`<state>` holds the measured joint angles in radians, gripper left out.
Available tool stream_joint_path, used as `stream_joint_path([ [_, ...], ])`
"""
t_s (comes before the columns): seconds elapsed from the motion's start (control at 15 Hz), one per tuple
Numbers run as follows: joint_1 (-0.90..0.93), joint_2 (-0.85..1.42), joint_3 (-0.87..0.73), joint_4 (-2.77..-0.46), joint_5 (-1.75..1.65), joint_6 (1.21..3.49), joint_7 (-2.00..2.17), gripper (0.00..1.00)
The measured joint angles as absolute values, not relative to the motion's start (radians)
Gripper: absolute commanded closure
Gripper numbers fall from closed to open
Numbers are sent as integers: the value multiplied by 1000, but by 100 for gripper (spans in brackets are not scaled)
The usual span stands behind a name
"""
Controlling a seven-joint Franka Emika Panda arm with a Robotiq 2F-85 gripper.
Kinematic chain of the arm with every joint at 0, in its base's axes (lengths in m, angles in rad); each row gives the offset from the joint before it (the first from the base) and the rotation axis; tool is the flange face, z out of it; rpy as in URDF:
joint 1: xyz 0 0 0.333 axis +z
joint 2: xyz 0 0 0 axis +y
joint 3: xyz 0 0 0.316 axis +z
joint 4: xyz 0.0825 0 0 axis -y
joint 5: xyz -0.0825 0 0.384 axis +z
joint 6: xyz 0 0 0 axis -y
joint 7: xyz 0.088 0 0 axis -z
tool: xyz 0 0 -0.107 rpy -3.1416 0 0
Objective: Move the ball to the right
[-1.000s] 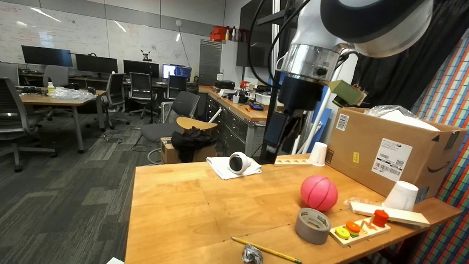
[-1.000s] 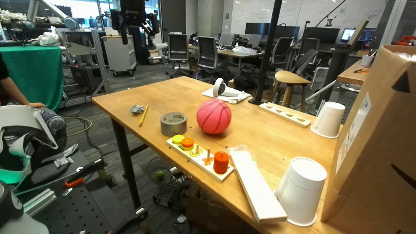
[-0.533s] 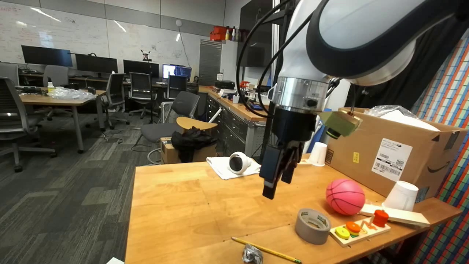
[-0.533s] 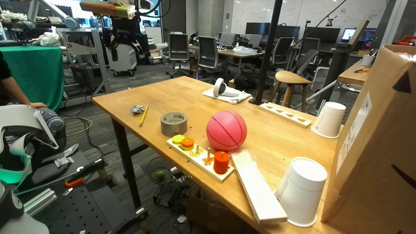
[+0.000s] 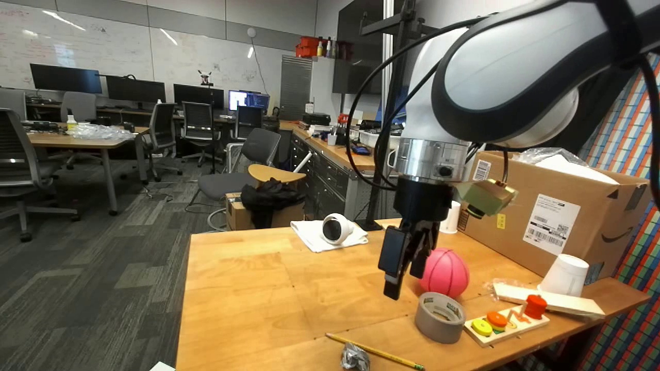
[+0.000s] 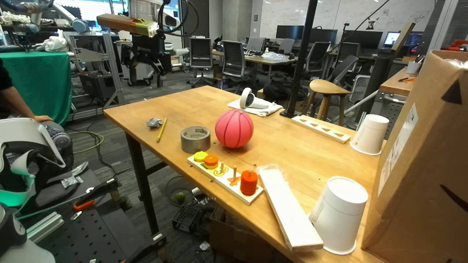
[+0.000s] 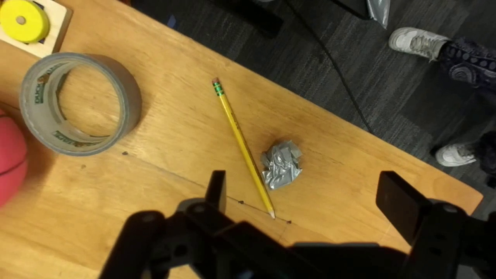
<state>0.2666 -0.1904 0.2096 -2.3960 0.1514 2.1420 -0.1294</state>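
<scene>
Wrist view: the gripper (image 7: 303,186) spread wide around nothing, probably to make room for something broad and round.
Ahead of it, untouched, lie a pencil (image 7: 245,149) and a silvery scrap (image 7: 282,164). Off to its side is a tape roll (image 7: 131,93), and farther out, just beside that roll, the ball (image 7: 11,159), loose on the table (image 7: 166,124); the roll may check it on that side.

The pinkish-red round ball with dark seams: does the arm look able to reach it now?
Probably yes: nothing covers the ball from above, and the black gripper is open and empty. Only the grey tape roll, close beside the ball, may need care.
</scene>
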Motion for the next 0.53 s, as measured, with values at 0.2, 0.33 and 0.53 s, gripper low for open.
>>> stream_joint_path([
  [0.2, 252, -183, 189, -2403, 151, 2173, -144, 0],
  [0.33, 241, -174, 178, -2403, 151, 2197, -159, 0],
  [0.53, 225, -148, 165, -2396, 147, 2227, -184, 0],
])
